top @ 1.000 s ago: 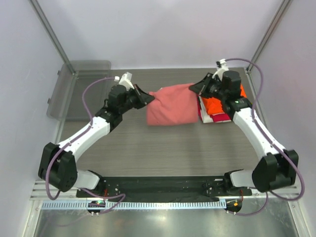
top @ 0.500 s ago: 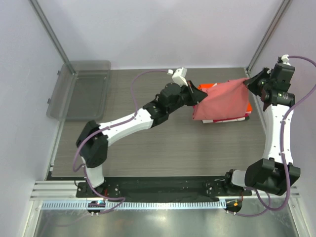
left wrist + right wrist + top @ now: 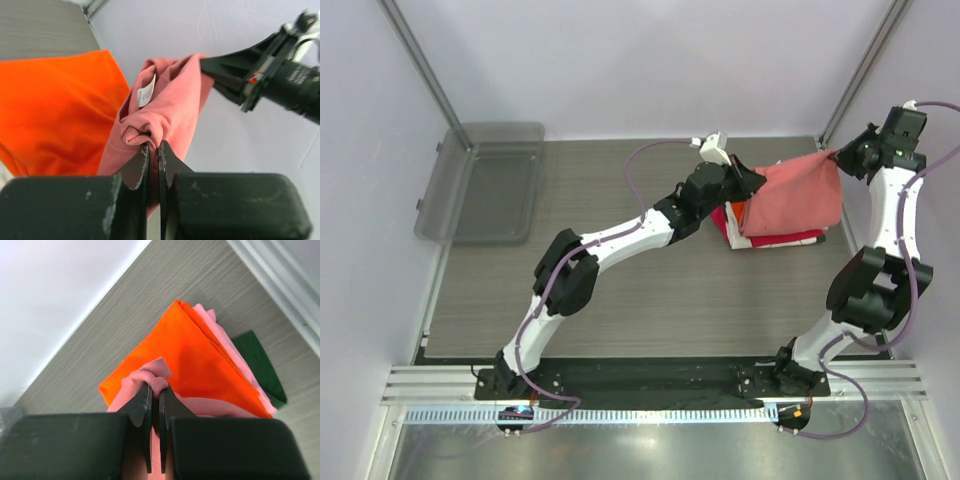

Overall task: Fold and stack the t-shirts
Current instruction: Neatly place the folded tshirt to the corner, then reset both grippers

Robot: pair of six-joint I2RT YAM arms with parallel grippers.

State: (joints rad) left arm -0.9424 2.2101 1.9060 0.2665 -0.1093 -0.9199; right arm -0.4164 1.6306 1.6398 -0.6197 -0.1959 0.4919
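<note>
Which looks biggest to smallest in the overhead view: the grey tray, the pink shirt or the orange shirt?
1. grey tray
2. salmon-pink shirt, held up nearer the camera, so it may look bigger than it is
3. orange shirt, only a sliver showing beneath

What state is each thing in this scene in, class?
salmon-pink t-shirt: folded, hanging between both grippers over the stack.
orange t-shirt: folded flat, topping the stack.
left gripper: shut on salmon-pink t-shirt.
right gripper: shut on salmon-pink t-shirt.
grey tray: lying flat, untouched.
</note>
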